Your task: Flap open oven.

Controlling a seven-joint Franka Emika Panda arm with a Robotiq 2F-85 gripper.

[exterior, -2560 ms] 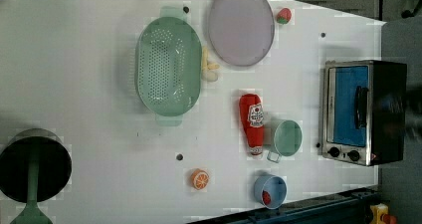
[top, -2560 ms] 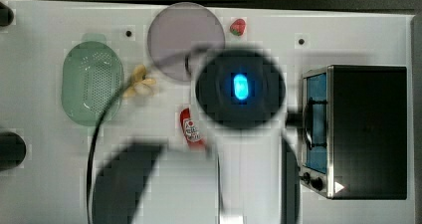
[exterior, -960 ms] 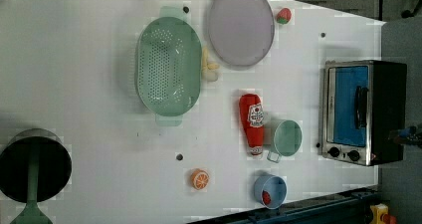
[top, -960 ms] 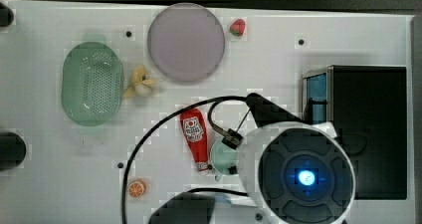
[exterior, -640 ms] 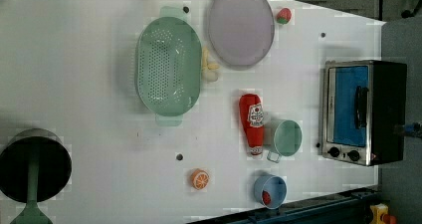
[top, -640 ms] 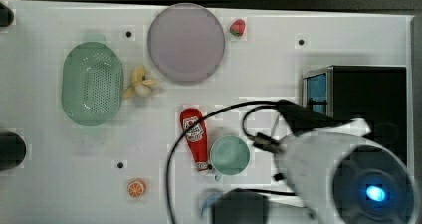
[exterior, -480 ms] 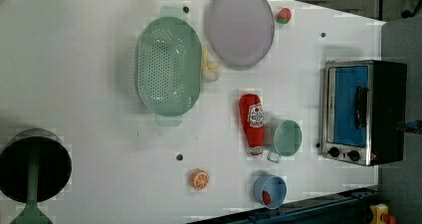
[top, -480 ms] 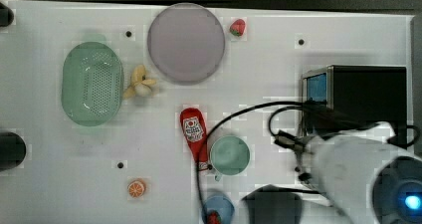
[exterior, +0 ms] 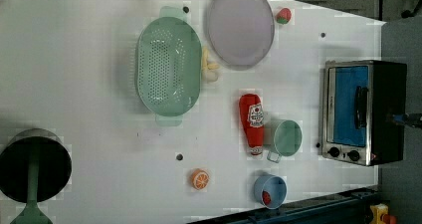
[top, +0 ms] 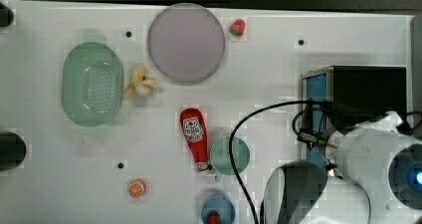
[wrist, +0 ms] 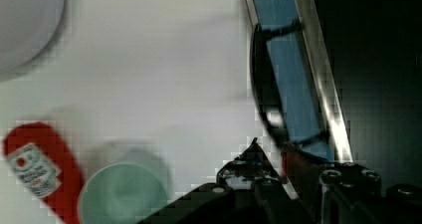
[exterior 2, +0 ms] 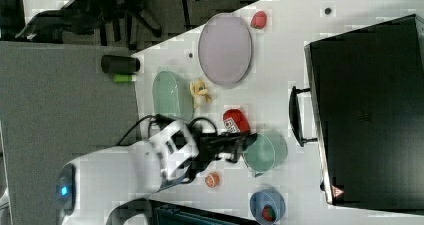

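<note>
Looking down in the top view, the black boxy oven with blue glass door sits beside the green mug, door shut. In the wrist view, the gripper hovers near the black bar handle, nearly clenched, grasping nothing. Misjudging the approach could make it slip off the bar.

I see, top view, white table w/ ketchup bottle at centre. Green mug touching it at 4 o'clock, purple plate at 12, green colander at 10, orange slice at 7.
</note>
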